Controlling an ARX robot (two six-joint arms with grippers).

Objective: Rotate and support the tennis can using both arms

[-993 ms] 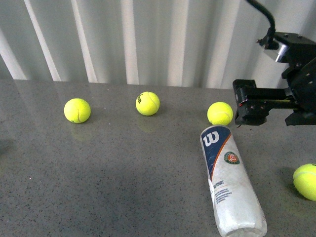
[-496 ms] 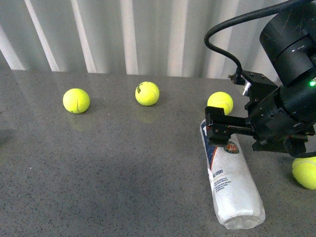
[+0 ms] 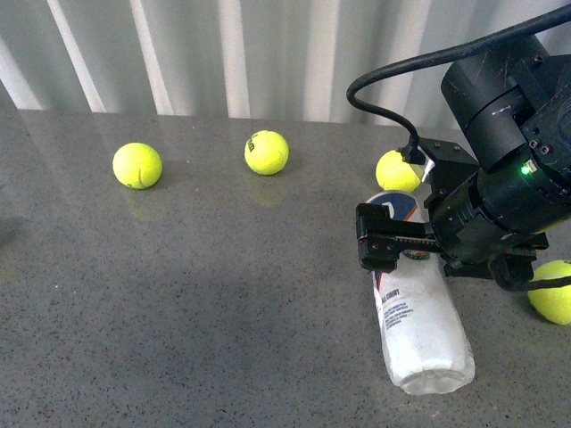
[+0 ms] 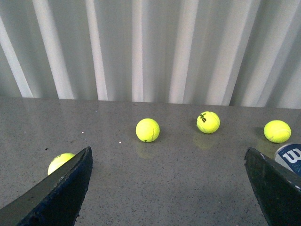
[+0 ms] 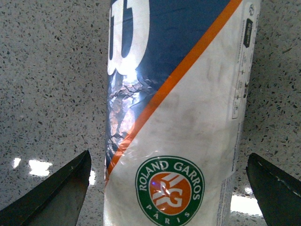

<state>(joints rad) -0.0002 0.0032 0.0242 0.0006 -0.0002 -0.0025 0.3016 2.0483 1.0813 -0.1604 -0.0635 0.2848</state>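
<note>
The tennis can (image 3: 417, 334) lies on its side on the grey table, its navy W end toward the back wall. My right gripper (image 3: 393, 254) hangs open just over the can's labelled upper half, on the black arm with a green light (image 3: 522, 167). In the right wrist view the can (image 5: 178, 108) fills the space between the two open fingers (image 5: 56, 193), apart from both. My left gripper (image 4: 167, 188) is open and empty over bare table. The can's W end (image 4: 291, 157) shows at the edge of that view. The left arm is out of the front view.
Yellow-green tennis balls lie on the table: one at back left (image 3: 137, 166), one at back middle (image 3: 267, 152), one just behind the can (image 3: 397, 171), one at the right edge (image 3: 553, 292). A white ribbed wall (image 3: 268, 53) closes the back.
My right arm has come down and toward the left, from above and behind the can to directly over its labelled half. The can and balls have stayed in place.
</note>
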